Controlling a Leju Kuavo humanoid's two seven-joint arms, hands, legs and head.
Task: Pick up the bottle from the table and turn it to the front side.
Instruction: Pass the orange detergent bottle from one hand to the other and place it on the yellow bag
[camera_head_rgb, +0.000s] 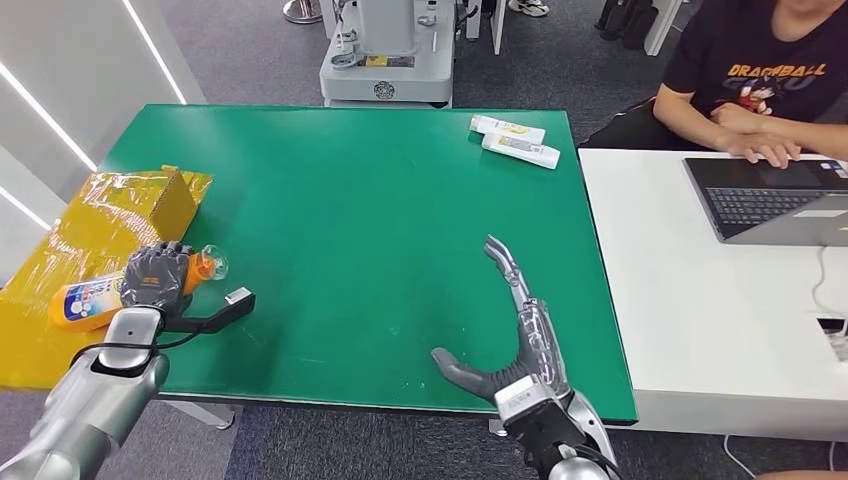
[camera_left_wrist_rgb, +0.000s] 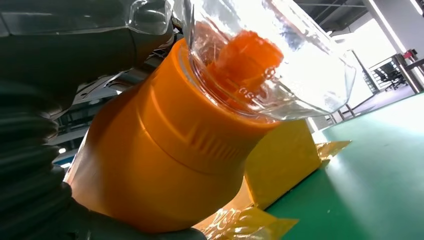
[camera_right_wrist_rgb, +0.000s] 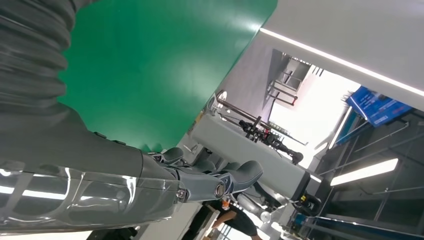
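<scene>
An orange bottle with a clear cap is held sideways above the left edge of the green table, its label end over yellow wrapping. My left hand grips its upper body. In the left wrist view the bottle's orange shoulder and the clear cap are very close, with dark fingers around them. My right hand hovers open over the table's front right part, fingers stretched out and holding nothing. The right wrist view has its fingers extended above the green surface.
A yellow box and crinkled yellow wrapping lie at the table's left edge. Two white tubes rest at the far right corner. A white desk with a laptop stands to the right, a person seated behind it. A grey machine stands beyond the table.
</scene>
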